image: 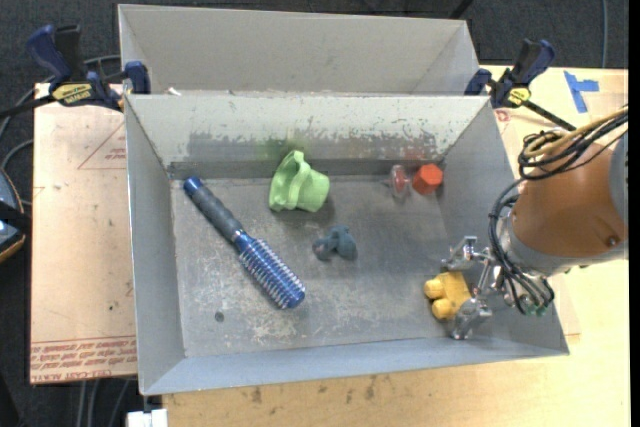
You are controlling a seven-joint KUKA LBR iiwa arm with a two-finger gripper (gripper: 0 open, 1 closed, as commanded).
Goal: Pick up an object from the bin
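Far to the left of your gripper, a blue brush lay slantwise on the floor of the bin, with its bristled head toward the near wall. Closer to the tool, but still well off to its left and farther back, sat a crumpled green toy. A small blue-grey lump lay in front of that. An orange cap rested against the far wall, behind the tool.

Your thing was the yellow toy, in the near right corner and just to the left of the gripper. The fingers stood wide apart, one beyond the toy and one on its near side. They bracketed it and were not clamped on it. You could not tell whether either finger touched it.

It looked small, light and lumpy, probably smooth plastic or rubber, so it could squirt out sideways if pinched on a bulge. You would have done best to close across its middle, low on the body, with both fingers meeting flat faces.
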